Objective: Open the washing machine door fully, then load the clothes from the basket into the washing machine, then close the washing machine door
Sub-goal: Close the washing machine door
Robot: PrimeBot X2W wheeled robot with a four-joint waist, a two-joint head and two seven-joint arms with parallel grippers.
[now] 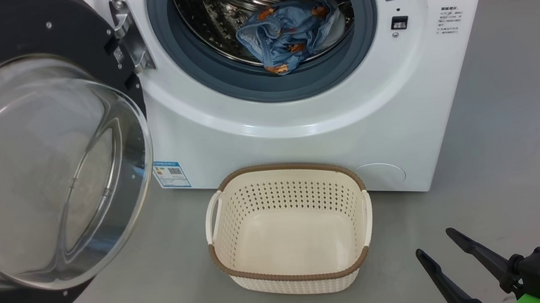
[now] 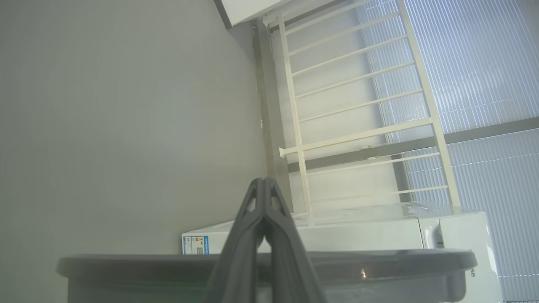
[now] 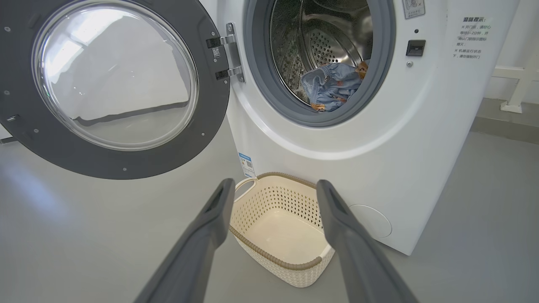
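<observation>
A: Head view first. Where do the task's things sit?

B: The washing machine door point(image 1: 31, 169) stands swung wide on the left. The clothes point(image 1: 291, 32) lie in the drum of the washing machine point(image 1: 299, 130), one blue fold draped toward the gasket. The basket point(image 1: 283, 198) stands on the floor just before the machine, its bare bottom showing. The right gripper point(image 1: 434, 242) is at the lower right, fingers apart, holding nothing.

A: Left wrist view?

B: The left gripper point(image 2: 263, 182) has its fingers pressed together, with nothing between them. The door's dark rim point(image 2: 379, 256) runs across just beyond them. Whether they touch it cannot be told.

A: Right wrist view?

B: The right gripper point(image 3: 274, 183) is spread wide, well apart from the basket point(image 3: 278, 263) and the door point(image 3: 113, 75).

A: So closing looks like the step left. How would the door handle?

B: Probably heavy and stiff, turning only on its hinge. The glossy rim looks slippery, and the glass bowl is best left alone. A push on the rim's outer edge, far from the hinge, seems best. The soft clothes could snag in the seal.
</observation>
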